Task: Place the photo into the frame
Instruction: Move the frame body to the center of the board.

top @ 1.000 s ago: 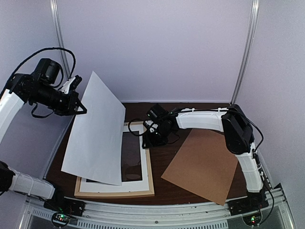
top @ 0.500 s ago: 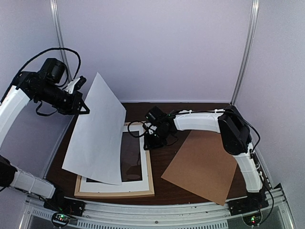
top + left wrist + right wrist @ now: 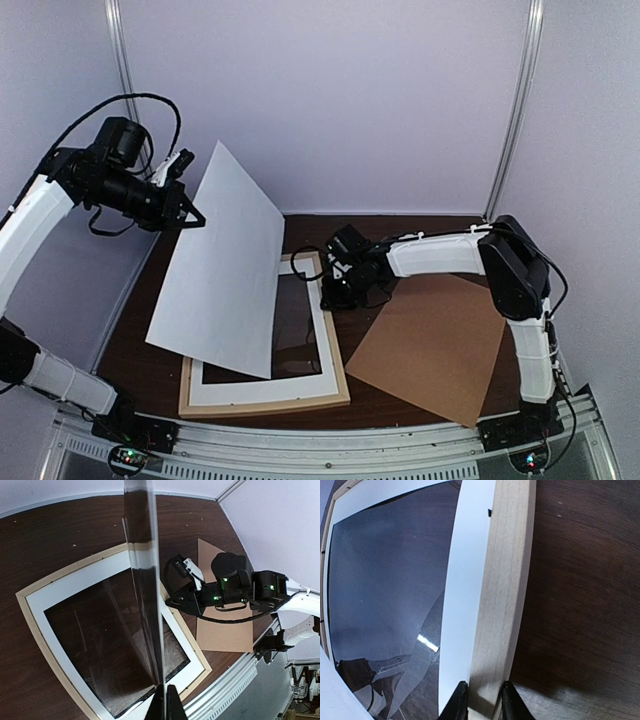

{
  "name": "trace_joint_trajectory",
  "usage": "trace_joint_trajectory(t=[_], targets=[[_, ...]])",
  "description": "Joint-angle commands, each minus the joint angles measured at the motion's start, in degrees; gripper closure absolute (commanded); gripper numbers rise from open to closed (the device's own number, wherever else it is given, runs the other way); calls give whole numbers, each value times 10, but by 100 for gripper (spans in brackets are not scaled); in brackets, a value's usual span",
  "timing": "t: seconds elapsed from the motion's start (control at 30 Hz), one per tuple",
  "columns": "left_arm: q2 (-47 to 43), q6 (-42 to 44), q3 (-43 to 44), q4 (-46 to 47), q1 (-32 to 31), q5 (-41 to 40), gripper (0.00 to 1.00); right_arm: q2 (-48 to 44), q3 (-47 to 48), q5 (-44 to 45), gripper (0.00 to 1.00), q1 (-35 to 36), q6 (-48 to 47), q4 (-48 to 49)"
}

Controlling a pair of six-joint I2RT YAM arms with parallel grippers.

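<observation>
Now: left gripper (image 3: 190,215) clamped on photo (image 3: 225,275) top edge, sheet tilted over frame (image 3: 338,375); right gripper (image 3: 481,702) pinches frame rail. Best: steady frame, seat low edge first.

The dark table (image 3: 400,224) carries the frame (image 3: 266,405) and a brown backing board (image 3: 435,345).

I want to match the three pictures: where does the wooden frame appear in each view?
Top external: the frame lies at lower centre.
Left wrist: it fills the left and centre.
Right wrist: one rail runs up the middle.
Shared landmark: the right gripper, jaws clamped on that rail.
</observation>
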Motion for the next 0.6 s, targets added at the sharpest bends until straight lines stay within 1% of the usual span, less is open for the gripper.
trace_joint_trajectory(t=[0.0, 0.17, 0.33, 0.4, 0.57], targets=[[21, -16, 3, 79, 4, 66, 100, -41, -60, 72, 90, -25, 39, 20], [34, -49, -17, 142, 4, 114, 100, -75, -120, 86, 94, -44, 72, 59], [29, -121, -53, 249, 4, 169, 100, -92, -157, 93, 96, -48, 96, 93], [25, -147, -65, 287, 4, 185, 100, -90, -154, 85, 92, -50, 93, 93], [33, -210, -82, 371, 2, 220, 100, -107, -150, 57, 74, -69, 81, 93]])
